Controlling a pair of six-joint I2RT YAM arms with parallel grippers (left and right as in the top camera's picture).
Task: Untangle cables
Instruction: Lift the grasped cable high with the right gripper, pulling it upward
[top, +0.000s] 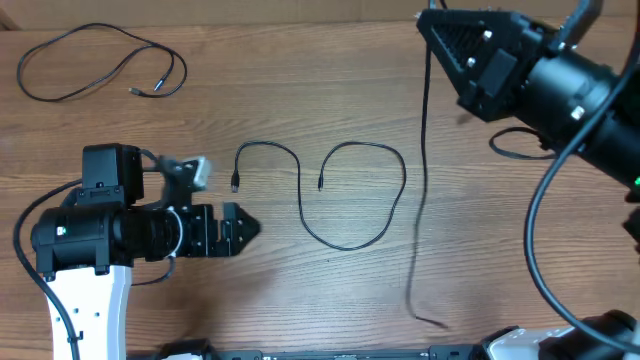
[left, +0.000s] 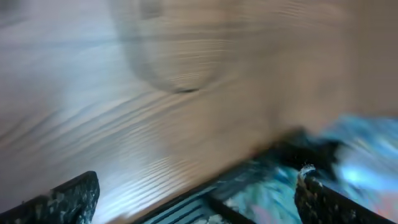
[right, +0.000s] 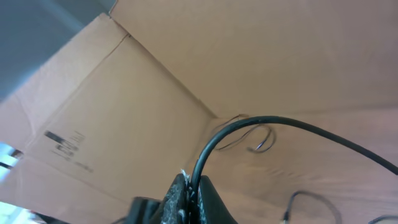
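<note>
While a wood-grain table (top: 300, 310) stands before plain brown cardboard panels (right: 261, 56), the right gripper (right: 189, 186), at far right, is clamped on one thin black cable (top: 422, 160) that runs toward the near edge. A second cable (top: 301, 195) snakes loosely at centre and a third cable (top: 184, 70) loops at far left. At near left, the left gripper (top: 248, 230) has its jaws spread wide, holding nothing.

Right gripper (right: 188, 188) pinches a black cable (right: 267, 118); cardboard wall (right: 155, 112) stands behind.
</note>
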